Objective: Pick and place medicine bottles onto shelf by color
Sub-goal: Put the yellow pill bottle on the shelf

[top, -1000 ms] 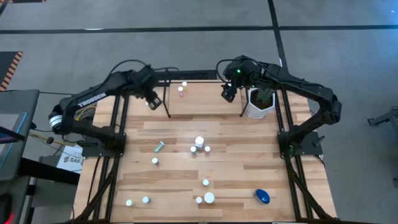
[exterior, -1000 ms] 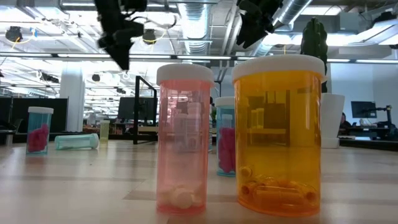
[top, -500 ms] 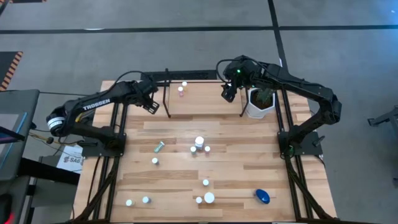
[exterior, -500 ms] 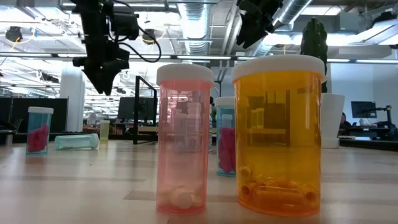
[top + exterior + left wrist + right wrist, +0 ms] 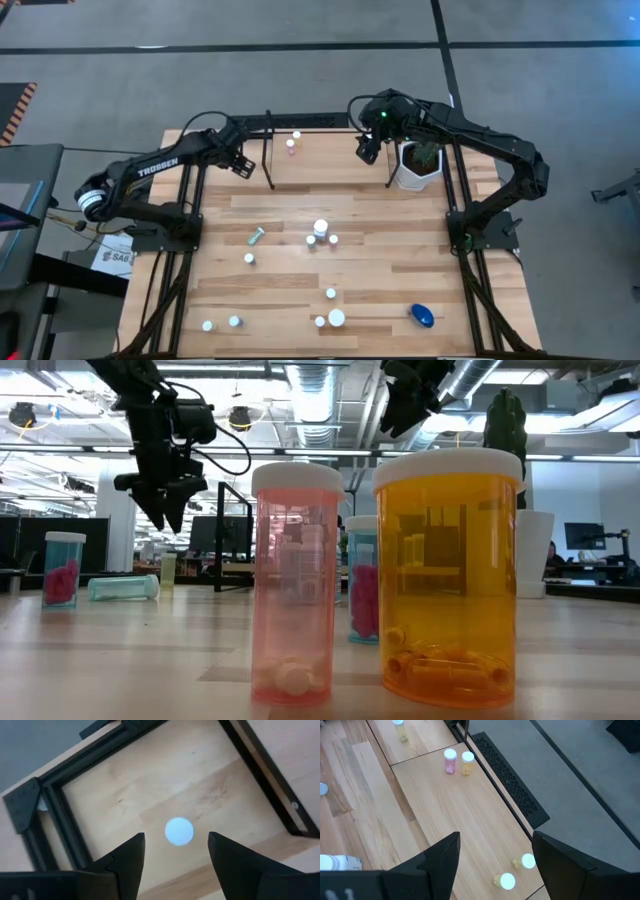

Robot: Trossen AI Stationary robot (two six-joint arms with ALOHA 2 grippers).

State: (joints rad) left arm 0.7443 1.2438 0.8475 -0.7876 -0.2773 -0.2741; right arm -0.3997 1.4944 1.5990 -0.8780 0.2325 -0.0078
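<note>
Medicine bottles: scattered over the table (image 5: 400,260), most in the centre and lower half of the high view
Left gripper (image 5: 240,163): upper left of the high view, just left of the shelf's left post; fingers (image 5: 127,862) spread with nothing between them
Under the left gripper: one white-capped bottle (image 5: 179,830), upright on bare wood, framed by the fingers in the left wrist view, not touched
Right gripper (image 5: 366,149): top centre of the high view, over the shelf's right part; fingers (image 5: 440,857) spread, holding nothing
Shelf (image 5: 330,122): black frame with wood board, along the table's upper edge between the two grippers
On the shelf: two small bottles (image 5: 293,141) close together in its left part, one pink, one yellowish
Near the low camera: a pink bottle (image 5: 296,582) and an orange bottle (image 5: 448,576), just beside each other, both white-capped
Lower right of the high view: a blue oval object, not a bottle
Plant pot (image 5: 418,167): white, just right of the shelf
</note>
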